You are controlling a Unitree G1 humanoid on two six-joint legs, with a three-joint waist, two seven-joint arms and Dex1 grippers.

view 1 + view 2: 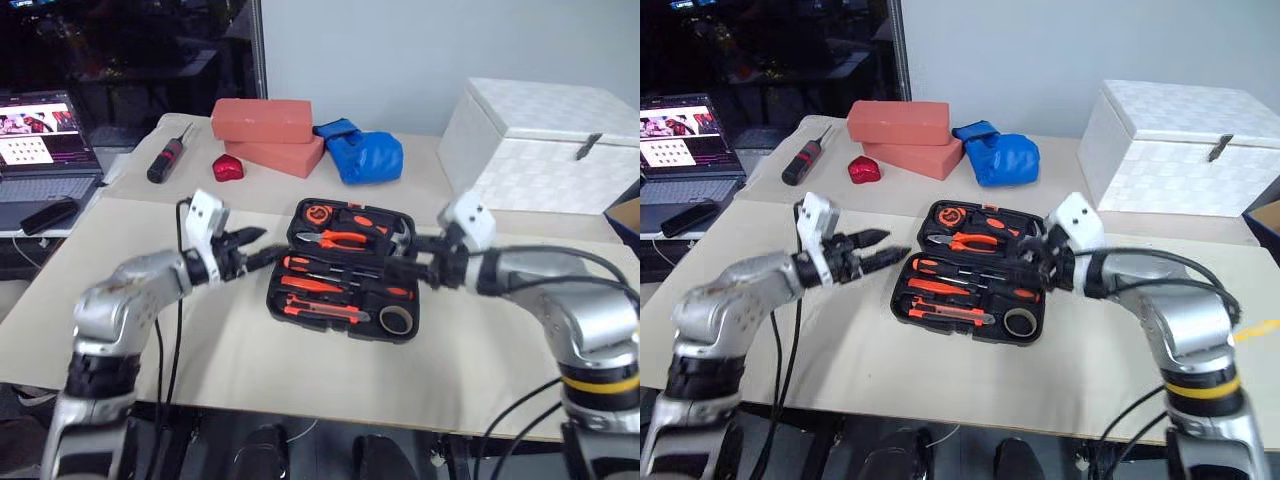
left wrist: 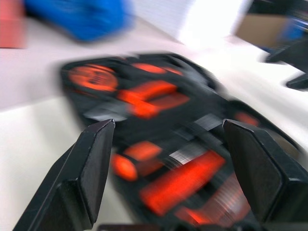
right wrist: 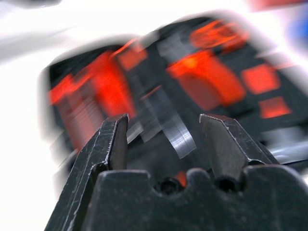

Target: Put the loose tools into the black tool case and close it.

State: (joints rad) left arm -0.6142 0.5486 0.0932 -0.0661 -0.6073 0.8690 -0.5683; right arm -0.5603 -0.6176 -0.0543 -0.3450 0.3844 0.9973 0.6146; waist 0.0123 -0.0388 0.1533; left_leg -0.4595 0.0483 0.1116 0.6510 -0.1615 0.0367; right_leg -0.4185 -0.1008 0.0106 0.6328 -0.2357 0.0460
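At the middle of the surface point(image 1: 300, 380) the black tool case point(image 1: 345, 268) is lying open and flat, its moulded slots already being occupied by orange-and-black hand tools point(image 1: 330, 285) and a grey tape ring point(image 1: 397, 319) at the near right corner. No tool is being seen loose beside it. The case is being judged rigid, light and smooth-sided (likely to slide if pushed low); the far half point(image 1: 350, 225), presumably the lid, is best taken by its outer edge and folded over the hinge line.

The left tool point(image 1: 258, 248) is being held just beside the case's left edge, jaws standing well apart and holding nothing. The right tool point(image 1: 1032, 256) is being held over the right edge, jaws parted and likewise empty.

Behind, well apart, two red bricks point(image 1: 265, 130), a blue bundle point(image 1: 362, 155), a red heart-shaped lump point(image 1: 227, 167), a black screwdriver point(image 1: 166, 160) and a white box point(image 1: 545, 145) are standing. Nothing is being found in the lid's path.
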